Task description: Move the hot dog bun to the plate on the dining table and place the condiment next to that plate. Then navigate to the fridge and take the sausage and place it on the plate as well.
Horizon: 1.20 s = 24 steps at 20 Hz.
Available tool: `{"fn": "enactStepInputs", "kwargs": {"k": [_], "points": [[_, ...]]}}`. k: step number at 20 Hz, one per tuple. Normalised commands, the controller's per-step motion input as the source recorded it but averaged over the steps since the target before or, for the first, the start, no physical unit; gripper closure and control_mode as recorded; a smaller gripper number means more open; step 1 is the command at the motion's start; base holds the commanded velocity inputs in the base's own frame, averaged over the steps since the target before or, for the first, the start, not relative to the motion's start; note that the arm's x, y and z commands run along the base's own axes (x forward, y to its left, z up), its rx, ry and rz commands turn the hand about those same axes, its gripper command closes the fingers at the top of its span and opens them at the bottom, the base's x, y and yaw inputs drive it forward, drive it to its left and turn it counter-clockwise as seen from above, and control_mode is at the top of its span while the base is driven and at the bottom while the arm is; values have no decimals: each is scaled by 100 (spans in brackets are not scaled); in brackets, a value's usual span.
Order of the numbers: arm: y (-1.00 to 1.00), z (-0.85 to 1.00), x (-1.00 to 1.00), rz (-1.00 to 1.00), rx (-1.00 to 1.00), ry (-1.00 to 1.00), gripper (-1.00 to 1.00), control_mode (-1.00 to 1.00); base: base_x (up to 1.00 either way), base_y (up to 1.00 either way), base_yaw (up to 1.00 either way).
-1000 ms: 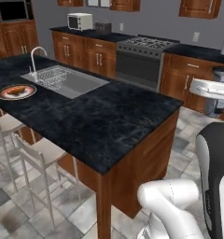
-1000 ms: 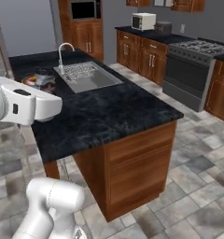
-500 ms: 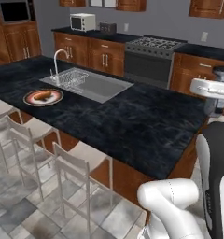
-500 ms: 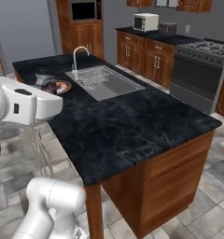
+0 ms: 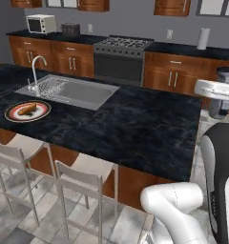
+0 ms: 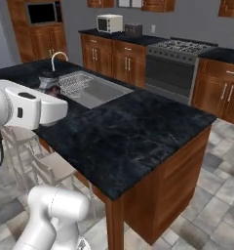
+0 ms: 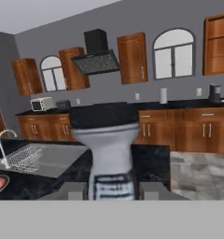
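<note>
Pincer [image 7: 110, 190] I see pinching the condiment [image 7: 109, 158]; hot dog bun [image 5: 28, 109] lies on the plate [image 5: 12, 115] atop the island [image 5: 135, 128].

We see a kitchen with grey walls [image 7: 132, 18] and a floor of grey stone tiles [image 6: 221, 166]. Brown wood cabinets [image 5: 176, 78] with black countertops line the back wall, around a steel stove [image 5: 121, 59]. A white microwave [image 5: 41, 23] sits at the left end of that counter, a toaster [image 5: 71, 29] just beside it. Arched windows [image 7: 174, 53] and a black range hood [image 7: 95, 58] hang above. Pale stools [image 5: 85, 183] stand on the tiles.
</note>
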Motion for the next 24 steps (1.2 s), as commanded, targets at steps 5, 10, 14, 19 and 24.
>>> {"fn": "enactStepInputs", "kwargs": {"k": [5,10,14,19,24], "points": [[0,0,0,0,0,0,100,100,0,100,-31],[0,0,0,0,0,0,100,100,-4,100,-23],[0,0,0,0,0,0,100,100,-7,100,-18],[0,0,0,0,0,0,100,100,0,100,-22],[0,0,0,0,0,0,100,100,15,100,-34]]}}
